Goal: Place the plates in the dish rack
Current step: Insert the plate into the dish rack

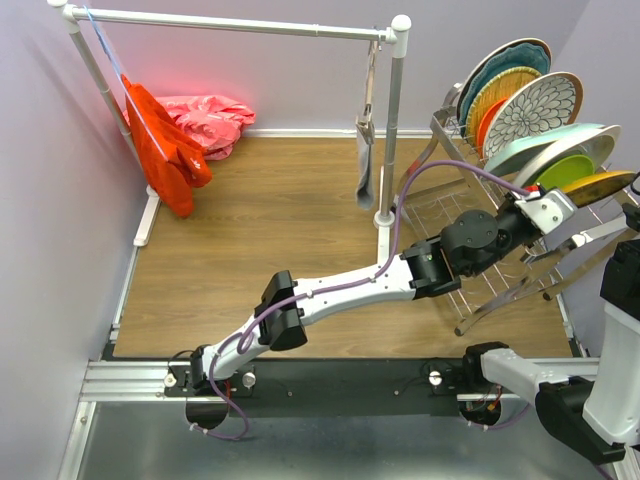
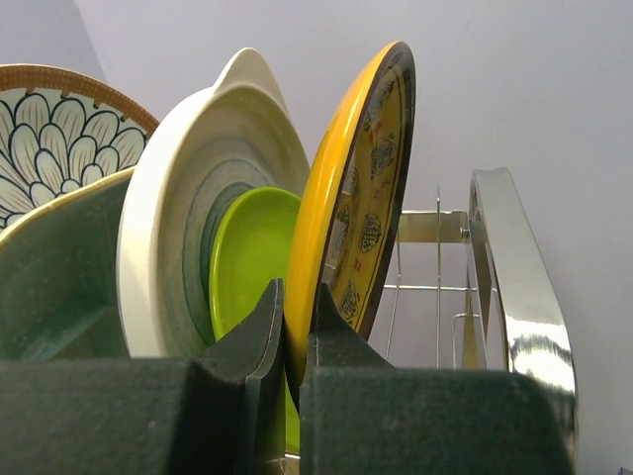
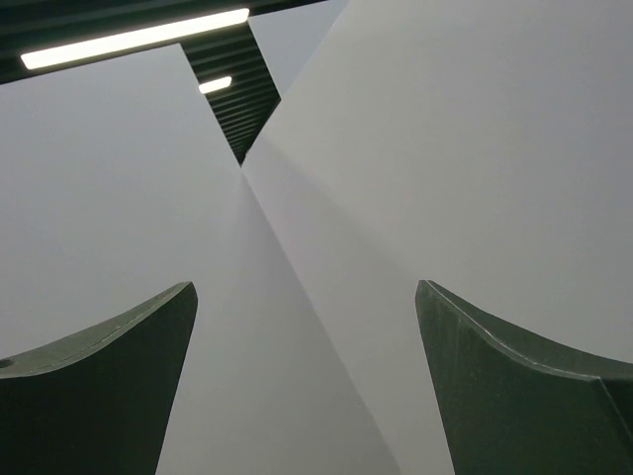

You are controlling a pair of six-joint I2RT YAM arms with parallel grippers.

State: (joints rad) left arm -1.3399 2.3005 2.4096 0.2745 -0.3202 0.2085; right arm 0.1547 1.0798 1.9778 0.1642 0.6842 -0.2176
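Lilac walls rose beyond my left end effector, clamped on the yellow plate; my right end effector gaped empty.

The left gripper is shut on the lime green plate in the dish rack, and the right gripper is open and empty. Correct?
Not quite. The left wrist view shows the left gripper shut on the yellow patterned plate; the lime green plate stands beside it, ungripped. The right gripper is open and empty, as stated.
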